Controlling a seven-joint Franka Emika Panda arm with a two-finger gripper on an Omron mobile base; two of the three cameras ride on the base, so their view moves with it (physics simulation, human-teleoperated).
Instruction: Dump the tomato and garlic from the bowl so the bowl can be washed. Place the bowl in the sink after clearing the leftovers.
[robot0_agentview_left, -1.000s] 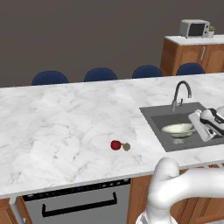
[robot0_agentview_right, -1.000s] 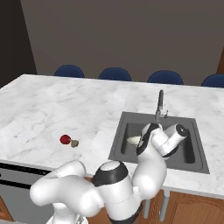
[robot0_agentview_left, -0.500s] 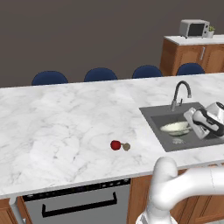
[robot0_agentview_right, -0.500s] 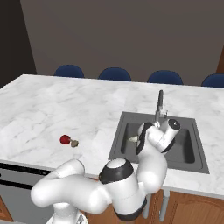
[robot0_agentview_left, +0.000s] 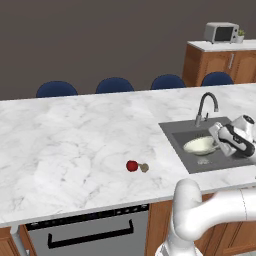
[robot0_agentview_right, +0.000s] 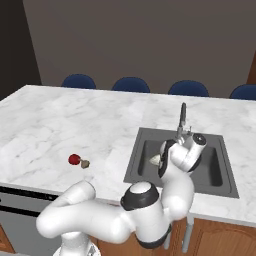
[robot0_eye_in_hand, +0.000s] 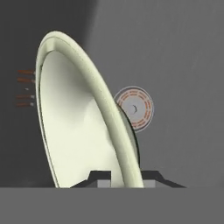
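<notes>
The bowl is held tilted above the sink's floor, near the basin's left half and at about seven o'clock from the faucet in the left base view. It looks empty of food. The tomato and the garlic lie on the white marble desk, touching or just beside each other, well apart from the sink at its nine o'clock side. So the dumping part reads as done, but the bowl is still to be levelled and set down in the sink.

The gripper is at the bowl's rim: in the hand view the rim runs between the two dark fingertips, one on each side of the wall, with the drain showing behind at about one o'clock of the rim. The jaws are clamped on the rim. In the right base view the hand hangs low over the basin with the bowl at its nine o'clock.

What seems left, as a judgement: levelling the bowl and setting it down, letting go fully, and lifting the hand clear of the sink without dragging the bowl along.
</notes>
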